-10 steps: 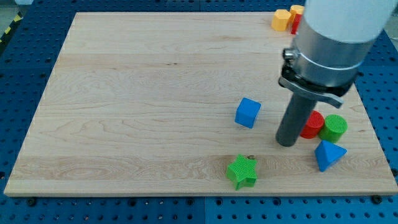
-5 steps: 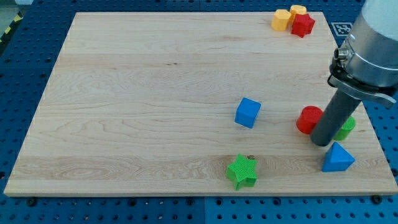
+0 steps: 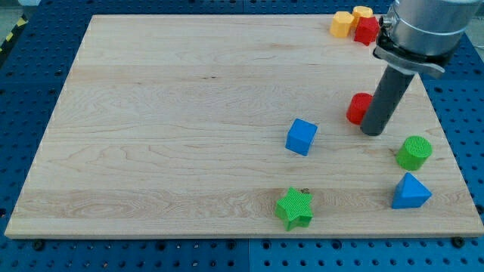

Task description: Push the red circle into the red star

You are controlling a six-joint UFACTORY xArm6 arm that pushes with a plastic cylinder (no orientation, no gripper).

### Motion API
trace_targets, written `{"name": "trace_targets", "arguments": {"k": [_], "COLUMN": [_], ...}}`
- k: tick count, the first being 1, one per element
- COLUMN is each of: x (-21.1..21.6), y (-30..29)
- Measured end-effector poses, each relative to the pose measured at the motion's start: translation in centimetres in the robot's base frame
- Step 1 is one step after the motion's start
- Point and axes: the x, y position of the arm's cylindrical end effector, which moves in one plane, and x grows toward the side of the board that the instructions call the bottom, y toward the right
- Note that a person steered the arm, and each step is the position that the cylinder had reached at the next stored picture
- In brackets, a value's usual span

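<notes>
pushing is the only way to handle anything on this rig: i have no fingers or jaws, just a straight dark rod, so there is nothing to hold wide, narrow or closed on a block. my tip [image 3: 372,133] sits on the wooden board [image 3: 181,113] at the view's right, touching or just beside the red circle [image 3: 358,108], on its lower-right side. the rod hides the circle's right part, so i cannot tell the exact contact.

the red circle lies right of the board's middle, well below the red star [image 3: 367,29], which sits at the view's top right, hard against a yellow block [image 3: 362,13] and close to an orange block [image 3: 342,24] whose shapes i cannot make out.

i judge the circle to be a small, stiff, light puck that slides easily on smooth wood. its round wall will likely let it slip sideways off the rod if the push is off centre. the best place to bear on it looks like the lower edge, opposite the star, so the push line runs up through its centre toward the star.

elsewhere, and well clear of that path, are a blue cube [image 3: 301,137], a green star [image 3: 294,208], a green cylinder [image 3: 414,153] and a blue triangle [image 3: 410,191].
</notes>
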Motion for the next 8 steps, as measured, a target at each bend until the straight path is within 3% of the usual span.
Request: {"name": "trace_targets", "arguments": {"k": [3,5,8], "x": [-7.9,-6.5,-9.0], "y": [-1.7,-7.8,-4.3]}}
